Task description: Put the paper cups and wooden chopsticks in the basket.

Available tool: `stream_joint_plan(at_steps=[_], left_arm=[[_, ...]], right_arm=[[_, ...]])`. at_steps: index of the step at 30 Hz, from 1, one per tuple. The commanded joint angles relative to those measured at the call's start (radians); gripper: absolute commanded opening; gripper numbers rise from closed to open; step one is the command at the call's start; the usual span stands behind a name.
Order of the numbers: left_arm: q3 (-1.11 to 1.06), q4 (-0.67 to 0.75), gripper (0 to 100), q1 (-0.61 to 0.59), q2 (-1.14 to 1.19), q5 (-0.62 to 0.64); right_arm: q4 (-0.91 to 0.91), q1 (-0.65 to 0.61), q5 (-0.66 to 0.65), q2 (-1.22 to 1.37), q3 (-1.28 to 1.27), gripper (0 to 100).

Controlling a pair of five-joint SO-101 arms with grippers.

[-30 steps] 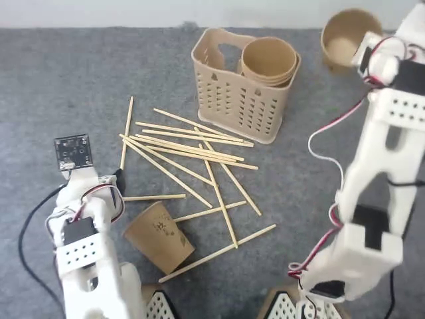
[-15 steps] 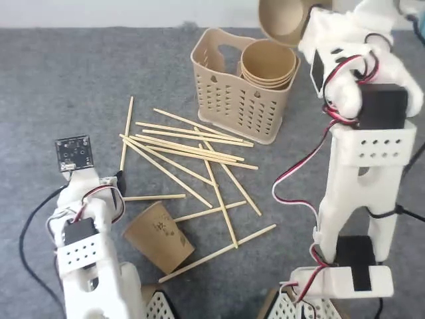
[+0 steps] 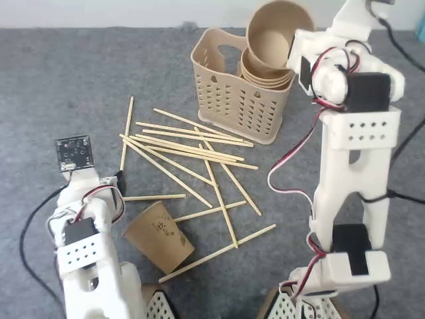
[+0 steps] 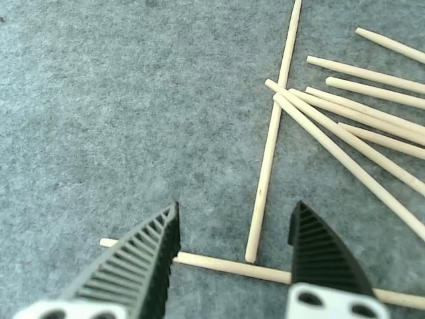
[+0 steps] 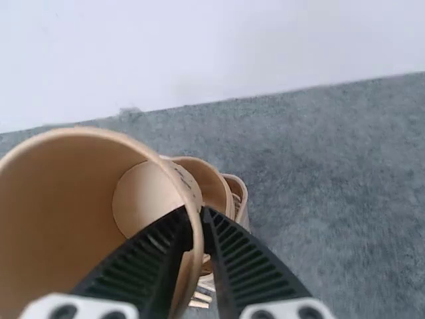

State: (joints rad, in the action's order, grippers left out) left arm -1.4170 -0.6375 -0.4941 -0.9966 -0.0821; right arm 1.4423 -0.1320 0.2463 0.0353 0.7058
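Right gripper (image 5: 195, 216) is pinching a cup (image 3: 273, 30) by its rim, tilting it over the stack (image 3: 267, 74) in the far basket (image 3: 229, 100) for nesting | left gripper (image 4: 236, 211) is hovering spread over near-left chopsticks (image 3: 186, 149); a tipped cup (image 3: 158, 236) is lying nearby, awaiting pickup

The left arm (image 3: 83, 249) sits low, jaws spread; the right arm (image 3: 352, 153) stands extended, jaws pinched together
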Motion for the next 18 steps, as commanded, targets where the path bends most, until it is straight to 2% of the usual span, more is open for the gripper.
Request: stream_joint_plan(at_steps=[1,9,18], left_arm=[[0.005,0.023,25,0.002,-0.017,-0.012],[0.004,0.021,25,0.002,-0.017,-0.012],[0.004,0.021,25,0.002,-0.018,-0.012]], right_arm=[[0.005,-0.007,0.005,0.028,-0.006,1.3],[-0.022,-0.005,0.011,0.096,-0.002,14.7],[0.162,-0.015,0.005,-0.189,0.16,15.2]])
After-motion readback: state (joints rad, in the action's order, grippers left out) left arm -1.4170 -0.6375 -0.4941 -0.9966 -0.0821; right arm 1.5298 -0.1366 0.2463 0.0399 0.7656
